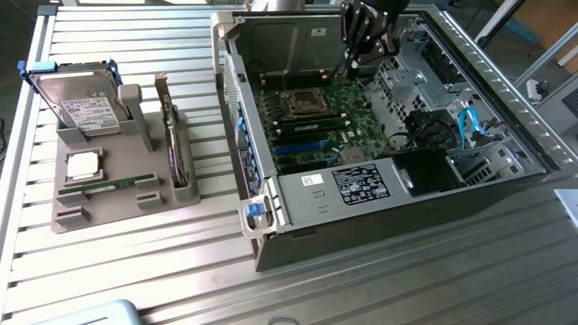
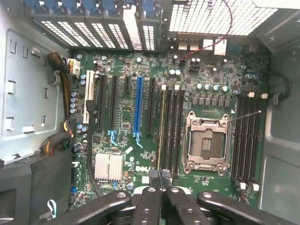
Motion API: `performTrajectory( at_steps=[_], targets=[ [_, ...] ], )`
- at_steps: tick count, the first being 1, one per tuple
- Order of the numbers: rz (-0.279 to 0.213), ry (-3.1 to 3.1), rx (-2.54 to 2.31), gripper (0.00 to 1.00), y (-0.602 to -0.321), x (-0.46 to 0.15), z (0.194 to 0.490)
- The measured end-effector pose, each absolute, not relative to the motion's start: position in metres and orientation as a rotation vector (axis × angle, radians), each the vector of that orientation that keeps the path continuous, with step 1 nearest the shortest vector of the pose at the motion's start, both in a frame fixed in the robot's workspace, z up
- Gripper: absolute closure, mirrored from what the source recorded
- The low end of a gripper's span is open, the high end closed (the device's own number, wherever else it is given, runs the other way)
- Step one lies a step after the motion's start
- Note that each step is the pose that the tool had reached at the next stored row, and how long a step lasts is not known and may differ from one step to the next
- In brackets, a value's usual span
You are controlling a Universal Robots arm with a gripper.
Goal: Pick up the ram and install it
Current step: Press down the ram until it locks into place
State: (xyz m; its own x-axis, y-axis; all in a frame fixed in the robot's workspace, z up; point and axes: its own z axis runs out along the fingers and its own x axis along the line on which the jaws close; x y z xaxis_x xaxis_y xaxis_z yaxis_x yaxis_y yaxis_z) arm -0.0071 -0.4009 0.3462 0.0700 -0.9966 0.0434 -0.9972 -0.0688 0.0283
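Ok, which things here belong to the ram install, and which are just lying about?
Job in hand:
ram, lying in the grey tray
pincer, shut, above the memory slots
open computer case

Lying about, on the tray:
hard drive
processor chip
expansion card, upright

Soft, even light falls on the ridged worktop (image 1: pixel 135 271), which shines pale. Inside the computer case (image 1: pixel 271 40) it is darker and shadowy. In the wrist view, the metal grille (image 2: pixel 211 18) glows bright white.
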Motion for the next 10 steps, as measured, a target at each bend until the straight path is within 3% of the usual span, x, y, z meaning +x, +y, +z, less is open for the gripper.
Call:
performTrajectory(
  at_steps=[10],
  targets=[
    [0.027,-2.094,2.281,0.89,-0.401,0.012,0.346]
  ],
)
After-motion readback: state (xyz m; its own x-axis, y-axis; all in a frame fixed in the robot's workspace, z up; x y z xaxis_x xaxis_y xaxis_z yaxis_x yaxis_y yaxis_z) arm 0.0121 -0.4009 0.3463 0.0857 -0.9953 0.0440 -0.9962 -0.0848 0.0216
